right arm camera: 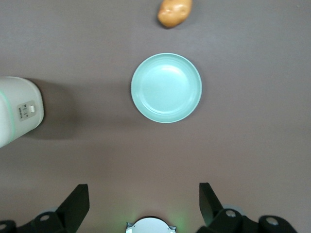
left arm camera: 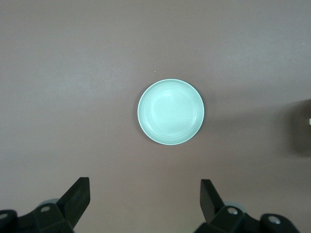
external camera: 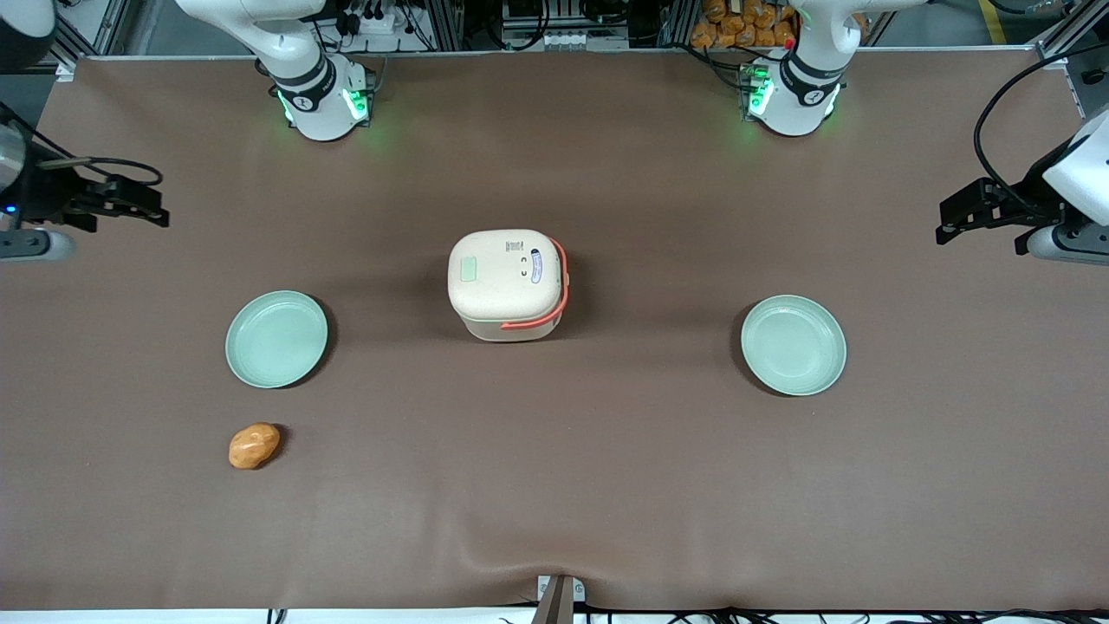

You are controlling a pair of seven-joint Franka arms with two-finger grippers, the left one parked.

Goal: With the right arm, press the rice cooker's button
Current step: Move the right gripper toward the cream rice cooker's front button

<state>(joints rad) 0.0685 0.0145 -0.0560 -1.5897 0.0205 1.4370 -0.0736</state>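
The rice cooker [external camera: 507, 282] stands in the middle of the table, cream with a speckled lid and a coral-orange handle [external camera: 554, 299]. The lid carries a pale green patch [external camera: 469, 269]. In the right wrist view the cooker [right arm camera: 17, 114] shows its side with a small grey control panel [right arm camera: 25, 110]. My gripper [external camera: 130, 204] hangs high at the working arm's end of the table, well apart from the cooker. Its fingers [right arm camera: 77, 199] stand wide apart, so the gripper [right arm camera: 144, 194] is open with nothing in it.
A green plate [external camera: 276, 338] lies between my gripper and the cooker, seen below the gripper as plate [right arm camera: 166, 87]. An orange-brown lump [external camera: 254, 445] sits nearer the front camera than that plate. A second green plate [external camera: 793, 345] lies toward the parked arm's end.
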